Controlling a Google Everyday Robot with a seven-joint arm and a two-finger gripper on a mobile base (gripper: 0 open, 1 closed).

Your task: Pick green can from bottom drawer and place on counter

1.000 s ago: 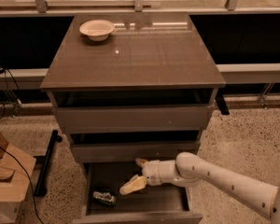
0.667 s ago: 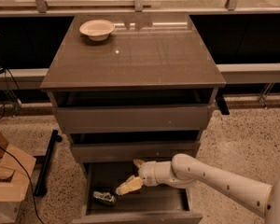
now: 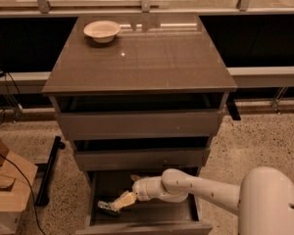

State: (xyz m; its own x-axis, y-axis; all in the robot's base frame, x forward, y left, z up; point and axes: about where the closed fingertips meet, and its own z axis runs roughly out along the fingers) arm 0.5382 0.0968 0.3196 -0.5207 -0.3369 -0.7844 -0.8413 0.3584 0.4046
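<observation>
The green can (image 3: 106, 208) is lying on its side at the left front of the bottom drawer (image 3: 152, 214), just left of the hand (image 3: 122, 200) pointing toward it from the right; that hand is open.

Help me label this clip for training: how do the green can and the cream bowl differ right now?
The green can lies on its side in the open bottom drawer; the bowl sits upright on the counter. The can is dark with shiny ends, the bowl pale cream. The claw is down in the drawer, open, right beside the can, far from the bowl. Neither is held.
</observation>
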